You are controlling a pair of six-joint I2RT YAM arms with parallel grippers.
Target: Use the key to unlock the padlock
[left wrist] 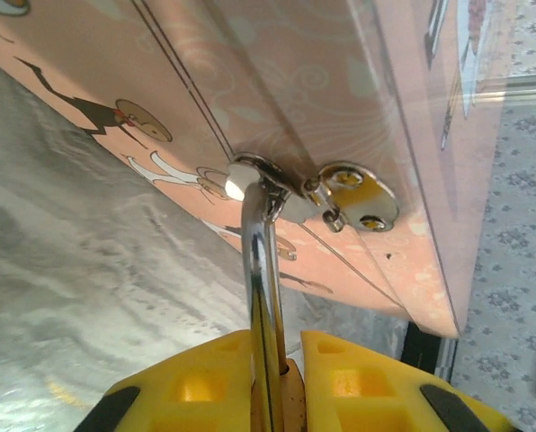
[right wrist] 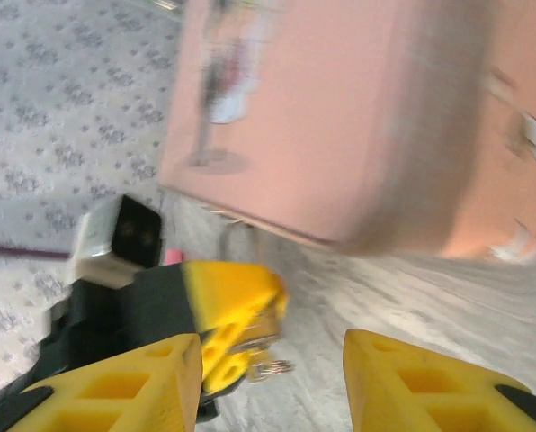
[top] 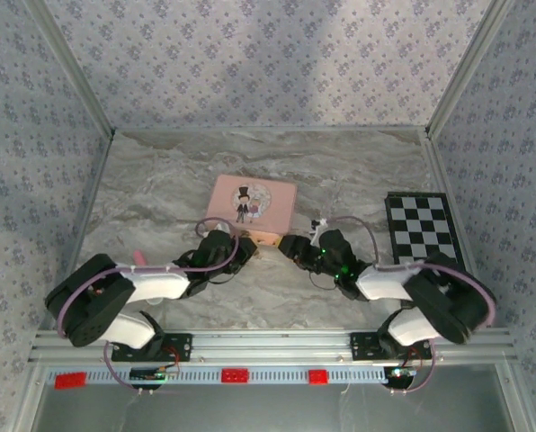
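The padlock's brass body [left wrist: 293, 396] is pinched between the yellow fingers of my left gripper [left wrist: 290, 360], which is shut on it. Its silvery shackle [left wrist: 262, 261] runs up through the metal clasp [left wrist: 349, 193] on the front of the pink picture tin [top: 250, 202]. In the blurred right wrist view, a small silvery piece that looks like the key [right wrist: 277, 366] juts from the padlock [right wrist: 266, 328] below the left fingers [right wrist: 232, 297]. My right gripper [right wrist: 270, 342] is open just in front of it, nothing between its fingers. From above, the left gripper [top: 243, 255] and right gripper [top: 289, 245] face each other at the tin's near edge.
A black-and-white chessboard [top: 421, 227] lies at the right of the marble tabletop [top: 160, 189]. A small pink object [top: 140, 257] rests beside the left arm. Patterned walls enclose the table on three sides.
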